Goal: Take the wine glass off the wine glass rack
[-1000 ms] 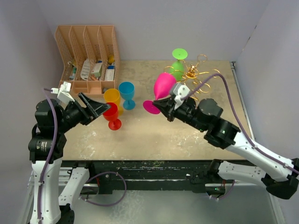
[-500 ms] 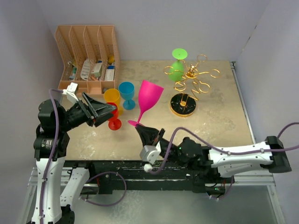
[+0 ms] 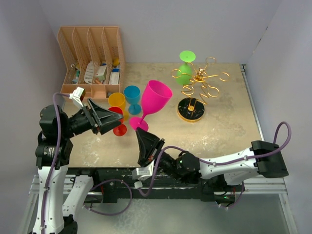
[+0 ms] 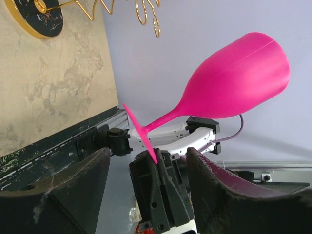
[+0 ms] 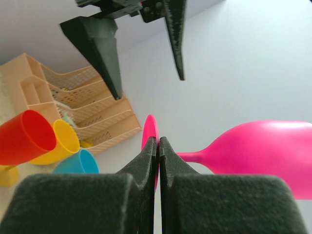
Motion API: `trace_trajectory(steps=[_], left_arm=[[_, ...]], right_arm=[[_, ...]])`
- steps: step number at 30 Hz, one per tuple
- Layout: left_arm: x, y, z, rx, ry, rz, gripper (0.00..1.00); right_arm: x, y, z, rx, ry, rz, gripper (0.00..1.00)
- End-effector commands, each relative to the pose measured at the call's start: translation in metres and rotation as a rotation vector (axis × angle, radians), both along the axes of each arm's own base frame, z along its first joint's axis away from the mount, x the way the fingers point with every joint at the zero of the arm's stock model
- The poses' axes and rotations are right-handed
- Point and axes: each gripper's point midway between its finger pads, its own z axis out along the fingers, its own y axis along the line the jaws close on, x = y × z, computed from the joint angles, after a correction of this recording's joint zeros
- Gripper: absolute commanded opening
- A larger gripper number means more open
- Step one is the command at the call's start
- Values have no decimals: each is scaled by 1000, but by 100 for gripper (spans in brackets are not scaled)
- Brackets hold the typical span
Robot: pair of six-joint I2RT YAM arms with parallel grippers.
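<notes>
The pink wine glass (image 3: 156,96) is off the gold wine glass rack (image 3: 199,83) and tilts over the table's near left. My right gripper (image 3: 142,136) is shut on the rim of its round foot (image 5: 149,130), with the bowl (image 5: 265,152) out to the right. My left gripper (image 3: 116,119) is open and points at the glass's foot (image 4: 140,132) without touching it. In the left wrist view its two fingers (image 4: 63,192) flank the right gripper. A green glass (image 3: 185,72) hangs upside down on the rack.
Red (image 3: 119,130), yellow (image 3: 116,100) and blue (image 3: 132,96) glasses stand just beside my left gripper. A tan file organizer (image 3: 90,58) holding small items sits at the back left. The rack's dark round base (image 3: 191,110) is at centre right.
My right arm has carried the pink glass from beside the rack down to the near left and tipped it more upright. My left gripper has turned toward it and narrowed slightly.
</notes>
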Motion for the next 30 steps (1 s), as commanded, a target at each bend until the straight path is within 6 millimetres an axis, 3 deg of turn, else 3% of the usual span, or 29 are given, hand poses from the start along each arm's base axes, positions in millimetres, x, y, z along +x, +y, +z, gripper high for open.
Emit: trace_trajectory(steps=[1, 30], left_arm=[[-6, -4, 3, -7, -32, -38, 66], [-4, -11, -11, -75, 21, -98, 61]], right_arm=[[-2, -21, 50, 168, -54, -16, 0], [-21, 23, 45, 85, -162, 68, 0]])
